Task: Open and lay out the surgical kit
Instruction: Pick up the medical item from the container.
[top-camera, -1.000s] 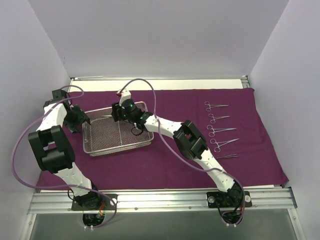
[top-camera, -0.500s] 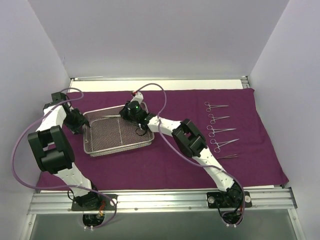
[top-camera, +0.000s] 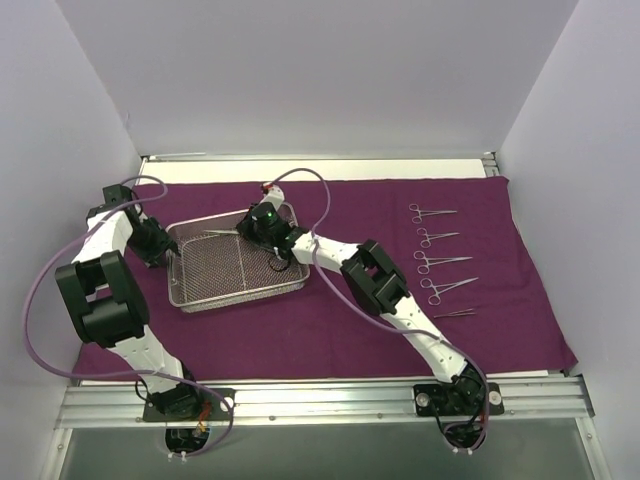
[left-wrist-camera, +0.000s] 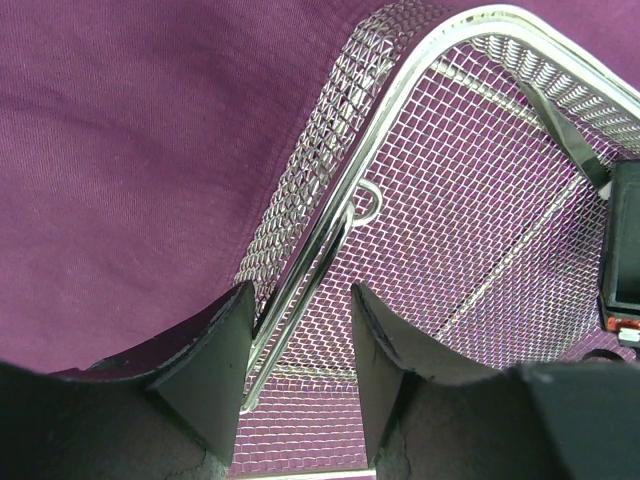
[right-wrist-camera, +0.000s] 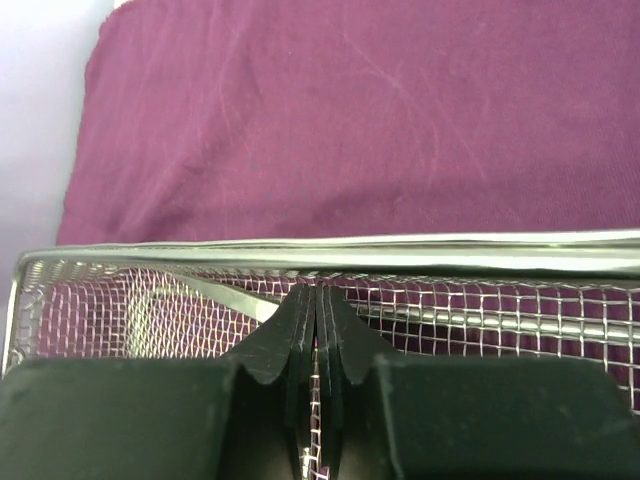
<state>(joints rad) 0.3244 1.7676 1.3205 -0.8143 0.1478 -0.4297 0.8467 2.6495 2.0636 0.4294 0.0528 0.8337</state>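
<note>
The purple cloth (top-camera: 330, 330) lies spread flat. On its left part stands the silver mesh tray (top-camera: 240, 298). My left gripper (top-camera: 160, 245) is at the tray's left side. In the left wrist view the left gripper (left-wrist-camera: 300, 305) is open, its fingers straddling the tray rim (left-wrist-camera: 400, 90) with a gap on the inner side. My right gripper (top-camera: 255, 228) reaches into the tray at its far wall. There the right gripper (right-wrist-camera: 318, 292) is shut, and nothing shows between its fingers. A flat silver instrument (right-wrist-camera: 215, 290) on the mesh runs under its left finger; contact is hidden.
Several clamps (top-camera: 432, 212) and a pair of tweezers (top-camera: 455, 313) lie in a column on the cloth's right part. White walls close in the left, back and right. An aluminium rail (top-camera: 320, 400) carries both arm bases along the near edge.
My right gripper has shifted a little right along the tray's far wall and shut. The left gripper's jaws have narrowed around the tray's left rim.
</note>
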